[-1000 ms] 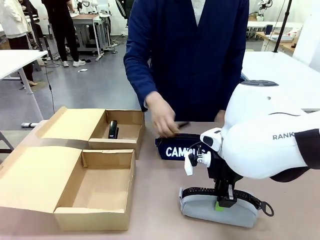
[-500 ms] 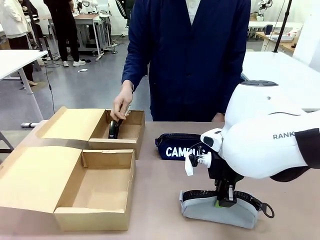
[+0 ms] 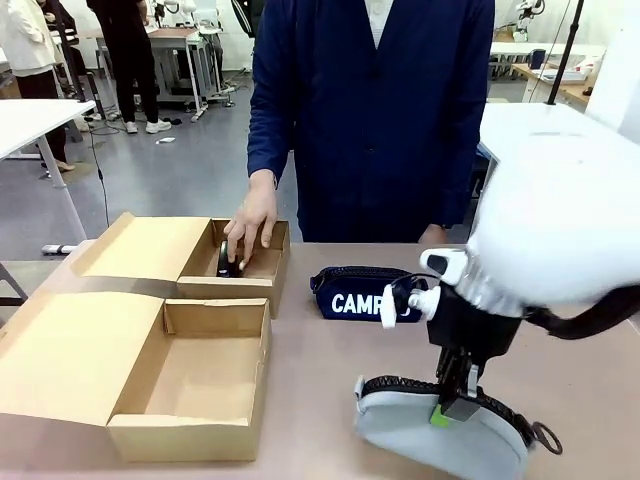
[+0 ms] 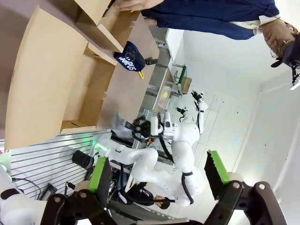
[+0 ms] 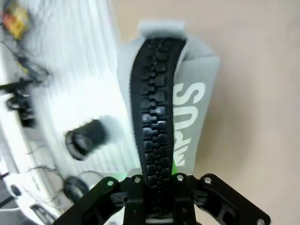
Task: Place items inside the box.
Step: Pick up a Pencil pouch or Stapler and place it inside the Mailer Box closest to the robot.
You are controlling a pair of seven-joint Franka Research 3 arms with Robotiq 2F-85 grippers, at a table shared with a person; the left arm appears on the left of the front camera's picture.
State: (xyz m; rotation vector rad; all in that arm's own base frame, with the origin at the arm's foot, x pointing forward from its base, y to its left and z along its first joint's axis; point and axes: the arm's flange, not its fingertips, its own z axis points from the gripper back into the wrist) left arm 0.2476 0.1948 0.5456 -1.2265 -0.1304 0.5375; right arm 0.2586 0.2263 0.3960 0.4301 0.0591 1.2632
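Your right gripper point(image 3: 455, 408) is clenched on the black zipper point(image 3: 400, 385) that runs along the top of the pale grey zip pouch point(image 3: 430, 442). That pouch sits at the near right of the table point(image 3: 320, 390), outside the cardboard box point(image 3: 190, 432). You cannot tell whether it rests on the table or hangs clear of it. In your right wrist view both fingers pinch the zipper band point(image 5: 157, 93) from either side. White print on the grey fabric point(image 5: 206, 70) beside it reads "MPUS", and the rest is hidden.

Your left gripper point(image 4: 157, 164) is released and holds nothing, with its green-padded fingers point(image 4: 100, 176) spread wide.

The navy zip pouch point(image 3: 345, 298) lies on the table just right of the box's far compartment. From the front you can read "CAMP" in white before the arm covers the remainder. Your left wrist view shows the full word "CAMPUS" on it point(image 4: 131, 55).

The black stapler point(image 3: 225, 262) lies in the box's far compartment. The person's hand point(image 3: 252, 218) reaches down into that compartment, fingers beside the stapler.
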